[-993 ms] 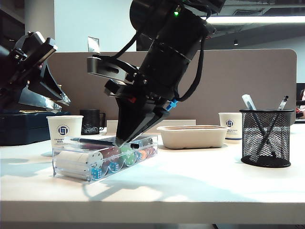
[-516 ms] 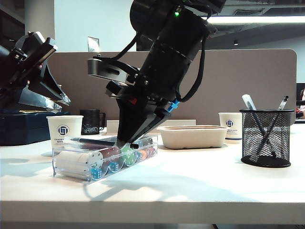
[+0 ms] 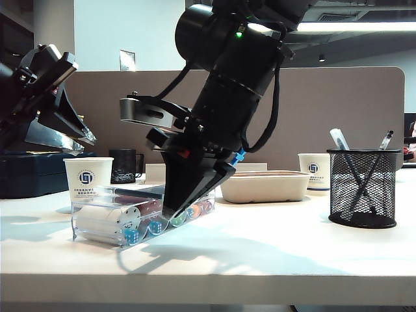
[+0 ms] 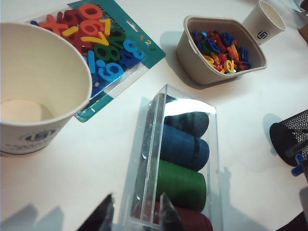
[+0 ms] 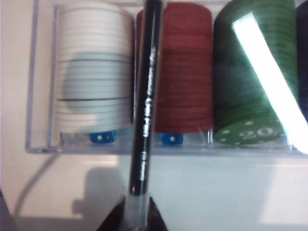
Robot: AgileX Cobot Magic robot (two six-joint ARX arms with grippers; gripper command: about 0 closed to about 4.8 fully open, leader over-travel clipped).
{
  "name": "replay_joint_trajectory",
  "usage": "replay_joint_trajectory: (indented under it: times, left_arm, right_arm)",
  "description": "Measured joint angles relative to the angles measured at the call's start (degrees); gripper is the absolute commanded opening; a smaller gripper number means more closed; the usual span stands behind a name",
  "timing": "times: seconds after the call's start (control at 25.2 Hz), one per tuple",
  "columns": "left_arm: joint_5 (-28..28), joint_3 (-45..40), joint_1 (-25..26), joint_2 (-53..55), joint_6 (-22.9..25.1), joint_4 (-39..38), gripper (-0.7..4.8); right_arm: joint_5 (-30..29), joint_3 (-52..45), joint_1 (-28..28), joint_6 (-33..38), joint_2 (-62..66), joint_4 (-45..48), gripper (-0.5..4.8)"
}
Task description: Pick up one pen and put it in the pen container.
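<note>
Your right gripper [image 5: 134, 214] has its jaws clamped on the pen [image 5: 147, 106] at its clear end, barrel lying across the clear poker-chip case [image 3: 140, 218], likely ready for lifting toward the mesh pen container [image 3: 363, 187], well apart on the white bench [image 3: 273, 250]. Your left gripper [image 4: 134, 214] hovers over the case, jaws apart and empty, before an office partition.

The slim black-barrelled pen [image 5: 146, 110] with a clear section near its tip lies across a clear plastic case, its clear end pinched between the right tool's [image 5: 135, 215] fingers. The black wire-mesh cylindrical pen container [image 3: 363, 186] stands upright well apart on the bench.
</note>
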Motion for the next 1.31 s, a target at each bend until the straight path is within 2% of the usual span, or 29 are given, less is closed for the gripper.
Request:
replay_joint_trajectory:
  times: [0.12, 1.07, 1.31]
  left_arm:
    - [0.0, 0.0, 0.0, 0.0, 0.0, 0.0, 1.21]
    - [0.6, 0.0, 0.0, 0.0, -0.2, 0.0, 1.21]
    - [4.0, 0.0, 0.0, 0.0, -4.9, 2.3, 1.21]
  right_arm:
    - [0.0, 0.0, 0.0, 0.0, 0.0, 0.0, -0.03]
    - [0.1, 0.0, 0.0, 0.0, -2.8, 0.3, -0.01]
    - [0.3, 1.7, -1.4, 0.0, -3.9, 0.0, -0.02]
